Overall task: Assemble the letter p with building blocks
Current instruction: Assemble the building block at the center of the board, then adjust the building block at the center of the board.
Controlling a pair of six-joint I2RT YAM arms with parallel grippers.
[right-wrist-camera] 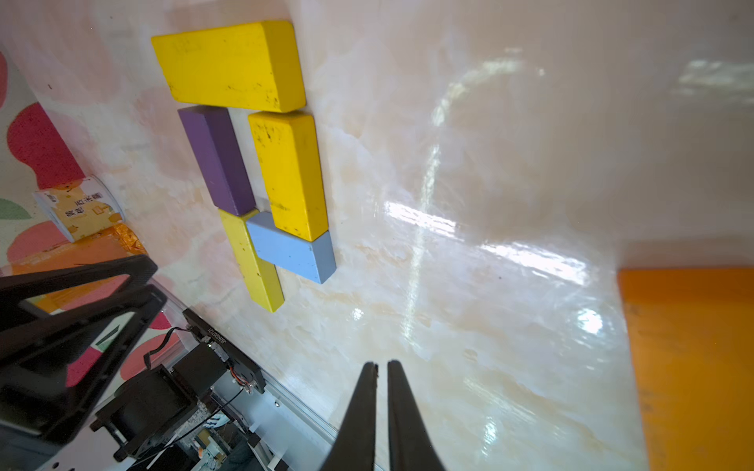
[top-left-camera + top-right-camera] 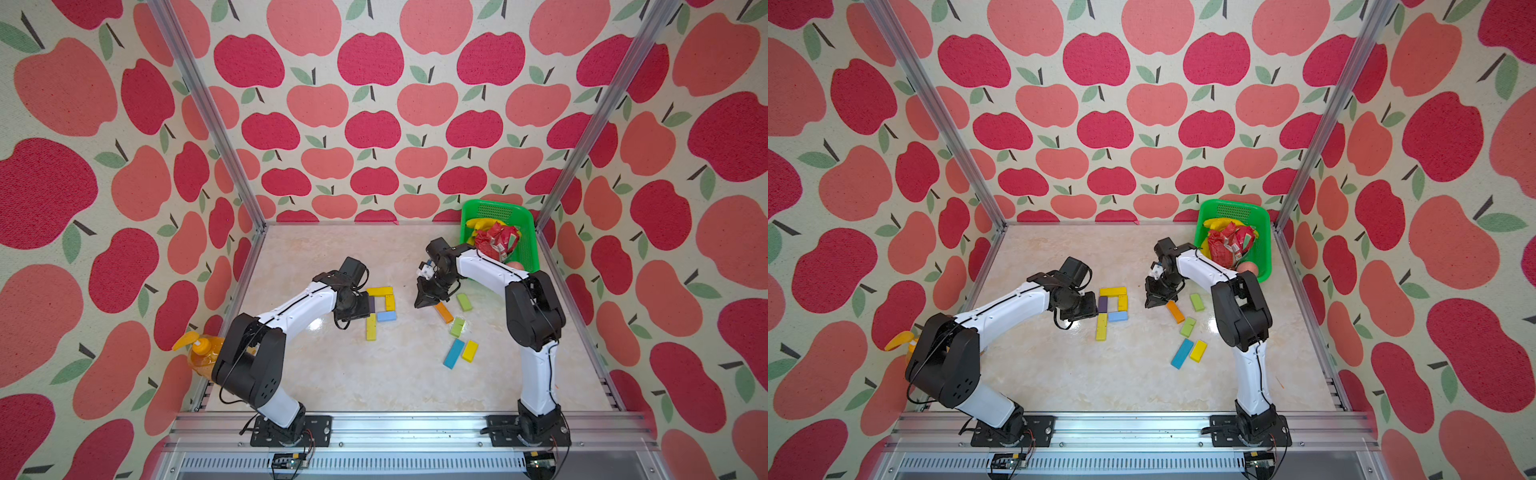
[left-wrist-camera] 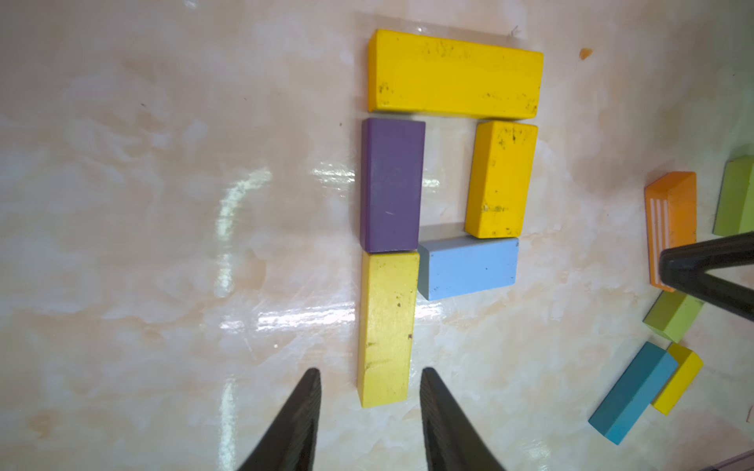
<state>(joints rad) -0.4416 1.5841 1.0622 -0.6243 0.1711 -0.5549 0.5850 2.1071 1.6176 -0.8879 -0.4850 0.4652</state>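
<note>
While the letter p (image 3: 469, 265) lies on the bench (image 2: 374, 382), its five blocks butted, the left tool (image 3: 369, 373) is parted a little and empty at the foot of the yellow stem block (image 3: 385, 326), whose long axis runs straight away from it. The right tool (image 1: 381, 365), pinched shut on nothing, sits farther off beside the orange block (image 2: 444, 312), so any squaring-up looks like the left arm's job.
</note>
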